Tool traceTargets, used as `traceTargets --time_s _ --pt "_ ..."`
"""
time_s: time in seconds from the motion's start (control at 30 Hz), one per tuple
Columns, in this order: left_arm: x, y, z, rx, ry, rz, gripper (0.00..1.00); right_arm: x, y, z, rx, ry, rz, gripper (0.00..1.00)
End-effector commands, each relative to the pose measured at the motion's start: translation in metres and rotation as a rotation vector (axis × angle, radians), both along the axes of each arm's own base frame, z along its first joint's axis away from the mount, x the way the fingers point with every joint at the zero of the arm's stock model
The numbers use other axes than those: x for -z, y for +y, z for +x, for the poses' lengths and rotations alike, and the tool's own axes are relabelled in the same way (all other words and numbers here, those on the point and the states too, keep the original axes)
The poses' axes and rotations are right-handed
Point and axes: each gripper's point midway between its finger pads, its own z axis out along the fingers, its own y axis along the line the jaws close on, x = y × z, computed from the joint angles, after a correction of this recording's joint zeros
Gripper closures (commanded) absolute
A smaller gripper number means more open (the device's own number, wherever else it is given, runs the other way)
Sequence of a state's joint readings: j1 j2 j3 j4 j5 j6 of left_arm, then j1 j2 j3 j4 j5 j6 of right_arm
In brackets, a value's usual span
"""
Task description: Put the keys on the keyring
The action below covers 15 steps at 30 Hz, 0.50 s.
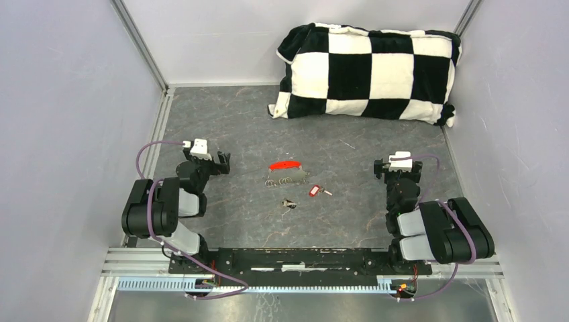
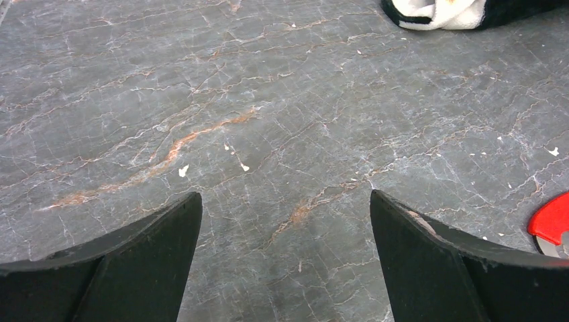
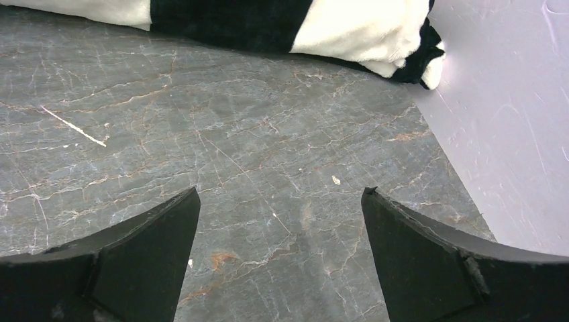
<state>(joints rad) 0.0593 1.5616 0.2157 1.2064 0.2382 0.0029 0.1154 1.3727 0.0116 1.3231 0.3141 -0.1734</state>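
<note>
Red-headed key (image 1: 314, 191), dark key (image 1: 290, 203), near keyring (image 1: 284, 166)

Left tool (image 2: 285, 201) and right tool (image 3: 280, 194) gape wide.

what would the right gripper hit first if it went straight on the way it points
Probably the checkered pillow, as it points almost level; nothing lies between the open right gripper and the checkered pillow further ahead.
</note>
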Motion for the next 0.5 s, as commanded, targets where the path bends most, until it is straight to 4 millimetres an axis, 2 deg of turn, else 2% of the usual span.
traceTargets --time_s 0.0,0.23,0.3,0.33,0.4,0.47 --pt "-0.017 0.000 0.003 -0.004 -0.061 -0.005 0.00 0.015 -0.002 -0.020 -0.006 0.031 -0.010 0.02" --pt "-0.017 0.000 0.003 -0.004 -0.062 -0.005 0.00 0.009 -0.010 -0.020 0.049 0.014 0.011 0.02" --pt "-0.022 0.002 0.003 -0.016 -0.074 -0.008 0.00 0.016 -0.012 -0.009 0.074 0.108 0.019 0.02" --pt "-0.023 0.004 0.004 -0.025 -0.053 -0.010 0.00 0.007 -0.009 0.003 0.080 0.121 0.051 0.02" --pt "-0.036 0.004 0.014 -0.020 0.007 -0.007 0.00 0.002 0.003 0.014 0.032 0.181 0.094 0.02" --pt "-0.042 0.004 0.025 -0.002 0.079 0.026 0.00 -0.016 0.020 0.015 -0.036 0.079 0.226 0.02"
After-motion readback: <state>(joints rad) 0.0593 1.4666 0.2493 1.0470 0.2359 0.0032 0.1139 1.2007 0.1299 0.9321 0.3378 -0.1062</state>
